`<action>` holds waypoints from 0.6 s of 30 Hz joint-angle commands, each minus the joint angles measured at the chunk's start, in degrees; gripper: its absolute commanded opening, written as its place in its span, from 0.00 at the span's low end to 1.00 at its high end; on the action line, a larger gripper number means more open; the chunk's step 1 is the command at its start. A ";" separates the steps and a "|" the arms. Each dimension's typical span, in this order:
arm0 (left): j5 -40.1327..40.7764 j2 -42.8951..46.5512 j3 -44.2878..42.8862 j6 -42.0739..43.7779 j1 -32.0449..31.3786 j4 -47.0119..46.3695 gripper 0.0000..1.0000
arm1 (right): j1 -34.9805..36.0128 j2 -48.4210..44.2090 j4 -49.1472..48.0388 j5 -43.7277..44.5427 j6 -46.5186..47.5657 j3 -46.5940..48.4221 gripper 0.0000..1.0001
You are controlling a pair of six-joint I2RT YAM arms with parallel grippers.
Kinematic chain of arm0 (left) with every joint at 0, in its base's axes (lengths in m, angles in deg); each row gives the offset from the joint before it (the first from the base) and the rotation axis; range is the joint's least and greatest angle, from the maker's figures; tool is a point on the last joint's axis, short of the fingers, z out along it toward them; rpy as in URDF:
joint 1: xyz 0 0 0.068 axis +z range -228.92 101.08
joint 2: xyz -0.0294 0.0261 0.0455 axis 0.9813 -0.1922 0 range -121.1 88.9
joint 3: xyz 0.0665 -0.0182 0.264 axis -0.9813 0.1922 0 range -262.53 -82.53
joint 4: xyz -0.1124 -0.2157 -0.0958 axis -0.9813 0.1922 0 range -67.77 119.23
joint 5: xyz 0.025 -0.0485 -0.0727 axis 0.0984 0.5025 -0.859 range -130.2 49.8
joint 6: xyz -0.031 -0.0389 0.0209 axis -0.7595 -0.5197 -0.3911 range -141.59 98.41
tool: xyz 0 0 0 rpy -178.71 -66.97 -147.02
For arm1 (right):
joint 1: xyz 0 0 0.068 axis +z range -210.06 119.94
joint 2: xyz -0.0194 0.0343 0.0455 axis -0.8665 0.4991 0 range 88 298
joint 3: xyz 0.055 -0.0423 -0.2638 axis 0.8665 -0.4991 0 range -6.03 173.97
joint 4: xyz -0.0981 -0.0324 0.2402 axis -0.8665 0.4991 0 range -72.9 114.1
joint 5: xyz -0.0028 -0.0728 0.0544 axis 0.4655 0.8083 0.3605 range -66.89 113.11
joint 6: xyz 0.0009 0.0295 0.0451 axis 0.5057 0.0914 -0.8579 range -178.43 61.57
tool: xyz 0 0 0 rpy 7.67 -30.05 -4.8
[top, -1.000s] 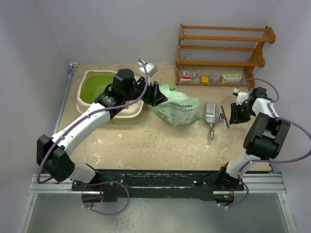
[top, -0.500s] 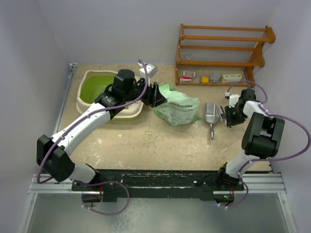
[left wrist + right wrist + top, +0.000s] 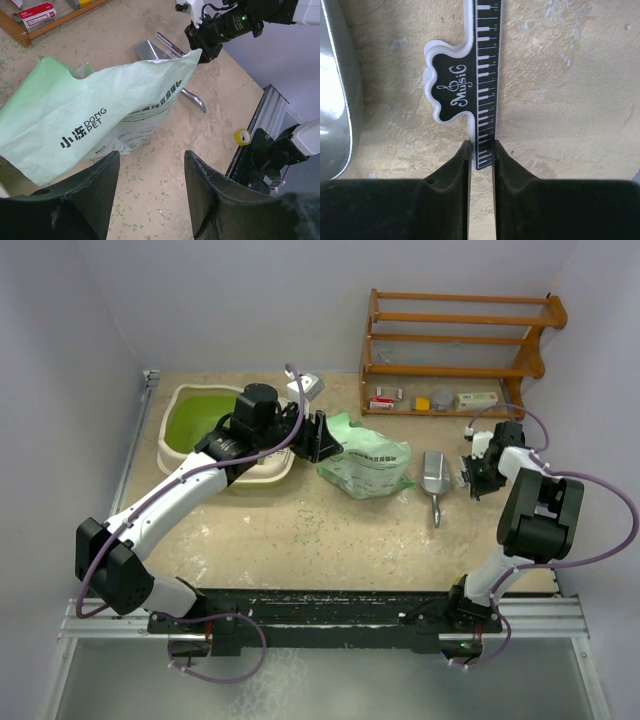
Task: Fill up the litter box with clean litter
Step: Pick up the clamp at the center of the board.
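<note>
**Ana:** What is getting in the way of the litter box (image 3: 188, 430)?

**Ben:** The left arm is lying across its right end. The cream rim there is showing only in strips, and I cannot make out any slots. The lime-green inside is showing at the left end, but whether pellets are lying in it is too small to tell.

**Ana:** Where is it sitting, and which way is it running?

**Ben:** It is sitting at the far left of the table (image 3: 250, 550), close to the back wall, with its open side facing up. Its long axis is running left to right, roughly along that wall.

**Ana:** Is any litter (image 3: 312, 524) showing?

**Ben:** Tiny green grains are lying scattered on the table in front of the pale green bag (image 3: 365, 465). The bag is hiding whatever is inside it.

**Ana:** How is the left gripper (image 3: 150, 162) standing?

**Ben:** Its fingers are standing spread with nothing held between them. It is hanging at the bag's left end, just right of the box. I cannot tell whether the bag's edge is touching a fingertip.

**Ana:** And the right gripper (image 3: 481, 165)?

**Ben:** It is pinching the piano-key strip of a black-and-white clip (image 3: 451, 90), which is lying flat just right of the metal scoop (image 3: 433, 472). From above, the gripper is covering the clip. The wrist view is cutting the scoop off at its left edge.
</note>
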 commanded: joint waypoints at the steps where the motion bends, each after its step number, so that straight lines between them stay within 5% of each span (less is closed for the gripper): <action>1: 0.34 0.59 -1.04 -0.84 -0.30 -0.91 0.51 | 0.26 3.34 1.86 -2.48 -1.54 0.78 0.12; 4: 0.41 0.70 -1.04 -0.81 -0.30 -0.72 0.51 | 0.02 3.59 4.13 -5.17 -2.44 2.00 0.00; 18: -1.73 0.41 -0.66 -2.26 -0.26 -3.81 0.52 | -10.61 3.29 15.19 -29.43 -8.80 8.05 0.00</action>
